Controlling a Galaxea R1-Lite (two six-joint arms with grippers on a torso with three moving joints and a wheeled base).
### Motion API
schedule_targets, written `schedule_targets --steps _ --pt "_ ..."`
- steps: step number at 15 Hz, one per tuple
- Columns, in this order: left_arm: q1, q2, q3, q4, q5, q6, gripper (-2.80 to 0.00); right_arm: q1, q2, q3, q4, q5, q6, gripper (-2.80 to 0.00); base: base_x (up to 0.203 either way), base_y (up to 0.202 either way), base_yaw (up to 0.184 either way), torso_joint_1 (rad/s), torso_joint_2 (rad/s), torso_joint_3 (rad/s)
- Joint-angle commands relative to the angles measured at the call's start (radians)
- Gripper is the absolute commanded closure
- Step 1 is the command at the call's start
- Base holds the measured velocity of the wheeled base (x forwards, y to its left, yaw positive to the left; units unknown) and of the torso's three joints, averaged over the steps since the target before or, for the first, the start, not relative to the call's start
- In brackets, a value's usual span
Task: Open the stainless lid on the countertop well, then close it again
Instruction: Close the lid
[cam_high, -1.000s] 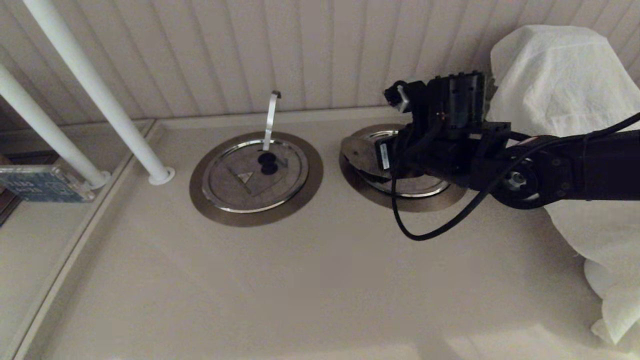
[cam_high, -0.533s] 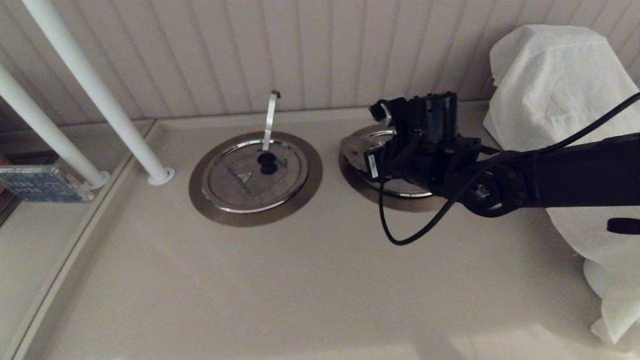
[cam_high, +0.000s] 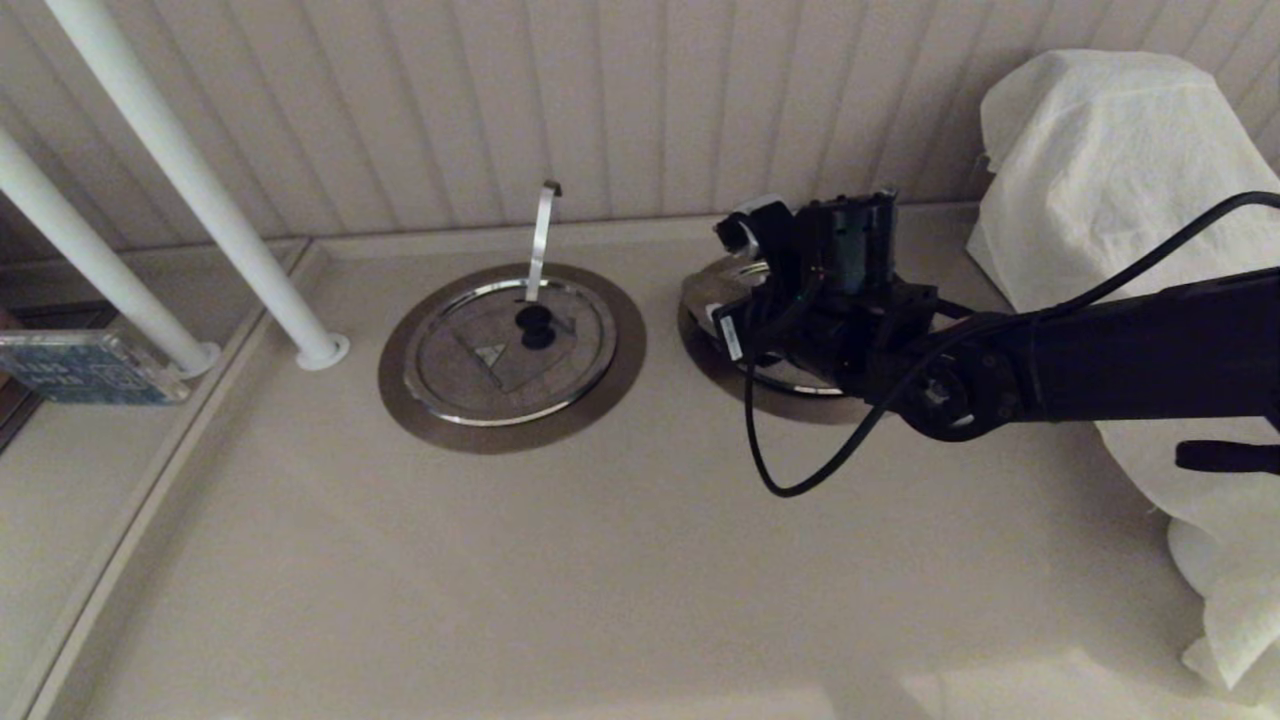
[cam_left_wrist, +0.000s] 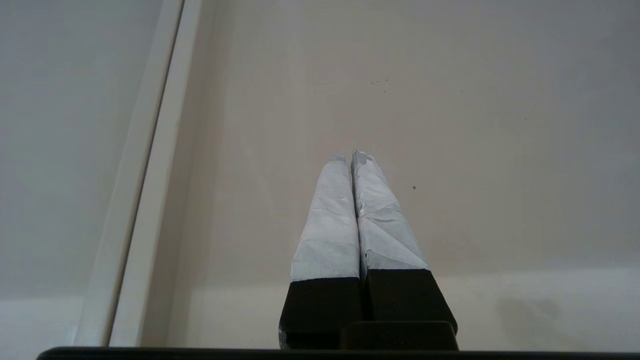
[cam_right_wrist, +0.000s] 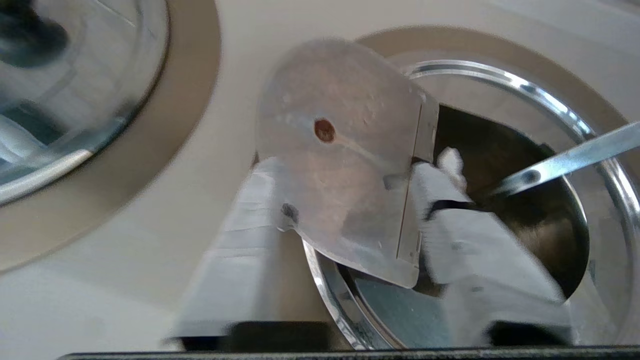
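The stainless lid (cam_right_wrist: 330, 100) stands tilted up at the left edge of the countertop well (cam_right_wrist: 515, 210), its plain underside towards the right wrist camera. The well is dark inside, with a polished rim and a bronze ring (cam_high: 720, 378). A slanted steel strip (cam_right_wrist: 565, 160) crosses the opening. My right gripper (cam_right_wrist: 357, 170) is open and straddles the raised lid, one finger behind it and the other on the well side. In the head view my right wrist hides most of the well and only the lid's edge (cam_high: 703, 297) shows. My left gripper (cam_left_wrist: 348, 155) is shut over bare counter.
The twin lid (cam_high: 510, 345) lies closed in its own ring to the left, with a near-vertical strip (cam_high: 540, 240). White poles (cam_high: 200, 190) stand at the far left. A white cloth bundle (cam_high: 1120, 180) fills the right side. A panelled wall runs behind.
My right arm has swung to the left and lower over the right-hand well. The lid stays tilted up at the well's left edge.
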Motion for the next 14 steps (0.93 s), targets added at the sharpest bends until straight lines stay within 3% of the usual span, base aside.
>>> schedule_targets --steps 1,7,14 --pt "0.0 0.0 0.0 0.001 0.0 0.0 0.0 0.007 0.012 0.001 -0.003 -0.005 -0.009 -2.8 0.0 0.0 0.0 0.0 0.0 0.0" --pt "0.0 0.0 0.0 0.001 0.0 0.0 0.0 0.016 0.055 0.032 -0.086 -0.037 -0.101 -2.8 0.0 0.0 0.0 0.0 0.0 0.0" --pt "0.0 0.0 0.0 0.001 0.0 0.0 0.0 0.023 0.065 0.041 -0.107 -0.046 -0.119 -2.8 0.0 0.0 0.0 0.0 0.0 0.0"
